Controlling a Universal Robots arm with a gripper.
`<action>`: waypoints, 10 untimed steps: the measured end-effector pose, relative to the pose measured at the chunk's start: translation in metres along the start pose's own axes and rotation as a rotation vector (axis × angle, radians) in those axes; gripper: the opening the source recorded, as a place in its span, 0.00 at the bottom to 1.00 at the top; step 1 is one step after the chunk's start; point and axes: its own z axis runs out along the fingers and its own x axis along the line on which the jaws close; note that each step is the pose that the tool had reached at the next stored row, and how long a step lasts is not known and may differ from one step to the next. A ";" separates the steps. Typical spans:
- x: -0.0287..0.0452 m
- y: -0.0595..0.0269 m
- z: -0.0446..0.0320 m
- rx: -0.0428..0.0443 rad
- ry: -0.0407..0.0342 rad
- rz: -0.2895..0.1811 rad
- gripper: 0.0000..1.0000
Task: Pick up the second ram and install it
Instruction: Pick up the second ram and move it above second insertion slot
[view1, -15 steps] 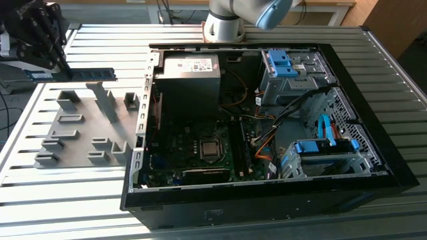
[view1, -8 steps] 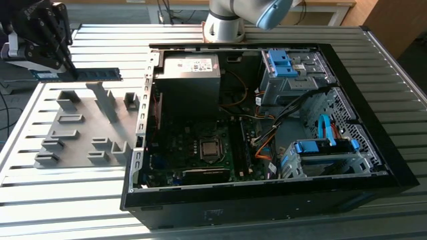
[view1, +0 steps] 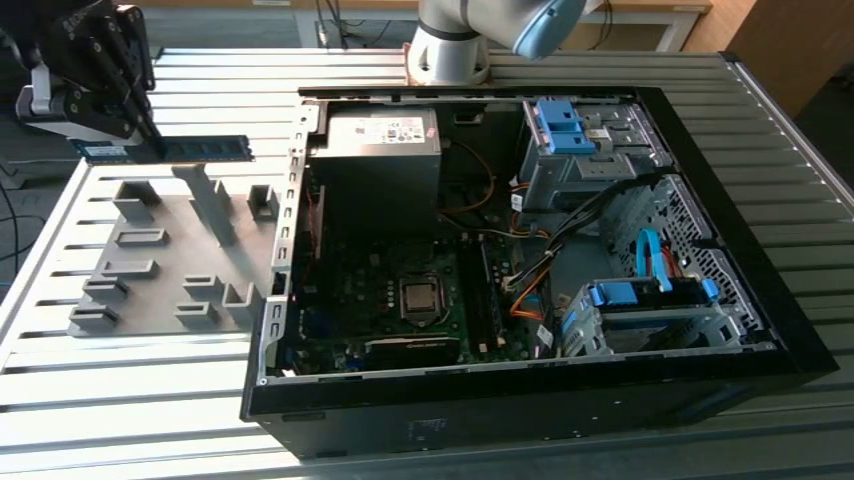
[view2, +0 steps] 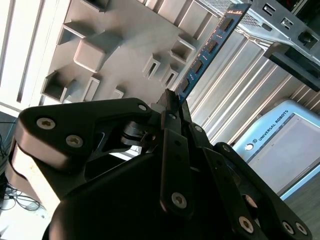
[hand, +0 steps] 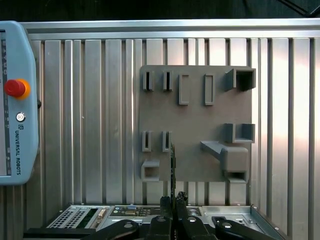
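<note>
The second ram (view1: 187, 150) is a thin blue stick held level above the grey holder fixture (view1: 160, 260), at the exterior view's upper left. My gripper (view1: 142, 140) is shut near the middle of it. In the second wrist view the second ram (view2: 210, 47) juts out from my gripper (view2: 172, 102) with its dark chips in a row. The first wrist view has the second ram (hand: 173, 167) edge-on between my gripper (hand: 173, 202) fingers, over the fixture (hand: 195, 125). The stick is lifted clear of the fixture's slots.
The open black computer case (view1: 781, 300) lies to the exterior view's right of the fixture, with the motherboard (view1: 400, 300), power supply (view1: 380, 135) and blue drive brackets (view1: 567, 125) inside. A teach pendant (hand: 15, 100) lies on the ribbed metal table (view1: 134, 400).
</note>
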 end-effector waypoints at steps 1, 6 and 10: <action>0.0000 -0.0011 0.0000 0.0000 0.0000 0.000 0.14; -0.0001 -0.0072 0.0002 0.0000 0.0000 0.000 0.14; -0.0002 -0.0129 0.0003 0.0000 0.0000 0.000 0.14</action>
